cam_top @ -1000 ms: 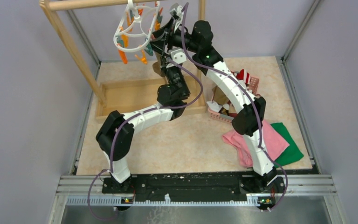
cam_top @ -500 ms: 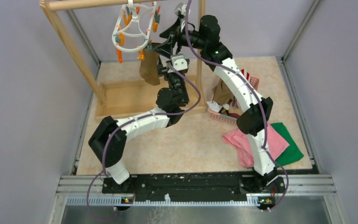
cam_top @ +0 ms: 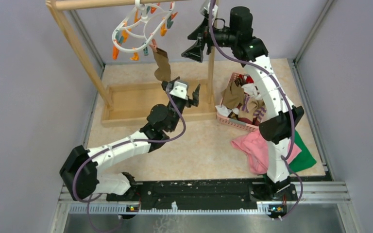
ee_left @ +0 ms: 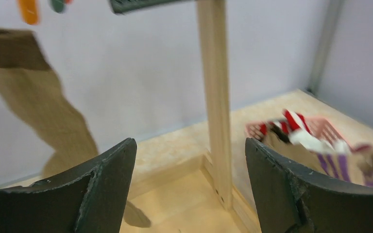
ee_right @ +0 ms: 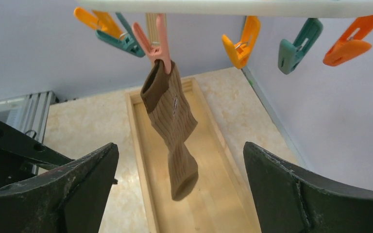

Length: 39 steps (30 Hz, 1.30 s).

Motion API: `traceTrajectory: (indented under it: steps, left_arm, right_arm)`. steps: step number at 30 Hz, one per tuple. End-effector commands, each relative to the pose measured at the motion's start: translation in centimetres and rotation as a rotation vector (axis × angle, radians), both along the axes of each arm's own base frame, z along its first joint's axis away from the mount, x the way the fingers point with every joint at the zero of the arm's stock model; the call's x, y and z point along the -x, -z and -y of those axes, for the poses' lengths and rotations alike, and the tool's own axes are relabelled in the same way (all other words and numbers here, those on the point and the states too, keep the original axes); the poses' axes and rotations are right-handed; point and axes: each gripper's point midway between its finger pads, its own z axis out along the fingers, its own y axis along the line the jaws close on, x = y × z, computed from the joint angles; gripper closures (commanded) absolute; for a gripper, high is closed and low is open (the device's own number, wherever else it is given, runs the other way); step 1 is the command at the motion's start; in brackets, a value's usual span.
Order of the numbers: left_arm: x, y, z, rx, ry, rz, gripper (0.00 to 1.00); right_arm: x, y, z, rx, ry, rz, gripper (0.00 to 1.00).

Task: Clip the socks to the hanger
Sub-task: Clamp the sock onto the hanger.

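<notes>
The white ring hanger with orange and teal clips hangs from the wooden bar. One olive-brown sock dangles from a pink clip on its rim, free of both grippers. My left gripper is open below and right of the sock; in the left wrist view the sock hangs beyond the left gripper to the left. My right gripper is open, high beside the hanger, and in its wrist view the right gripper faces the sock with nothing between the fingers. More socks lie in a pink basket.
The wooden rack's post stands to the right of both grippers' fingers, and its base tray lies under the hanger. The pink basket sits to the right, with a pink cloth and green cloth nearer the right arm's base.
Both grippers opened and let go. The left arm drew down and back from the hanger, the right pulled away to the right. The sock now hangs from the clip alone.
</notes>
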Motion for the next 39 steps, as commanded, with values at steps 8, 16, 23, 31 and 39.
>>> traceTrajectory:
  steps: [8, 16, 23, 31, 39]
  left_arm:
    - [11.0, 8.3, 5.3, -0.083, 0.688, -0.147, 0.08]
    - [12.4, 8.2, 5.2, -0.047, 0.744, -0.200, 0.08]
    - [14.0, 10.2, 4.3, 0.014, 0.775, -0.276, 0.07]
    - [14.3, 11.6, 3.8, 0.077, 0.770, -0.311, 0.05]
    - [12.6, 13.2, 3.9, 0.074, 0.699, -0.313, 0.07]
  right_arm:
    - [6.1, 1.0, 9.6, 0.200, 0.006, 0.025, 0.01]
    - [13.2, 3.1, 10.1, 0.212, -0.268, 0.110, 0.01]
    - [16.1, 7.1, 12.6, 0.312, -0.212, 0.142, 0.02]
    - [13.4, 13.7, 18.6, 0.189, 0.065, -0.124, 0.02]
    - [7.5, 18.2, 23.6, 0.202, 0.378, -0.190, 0.03]
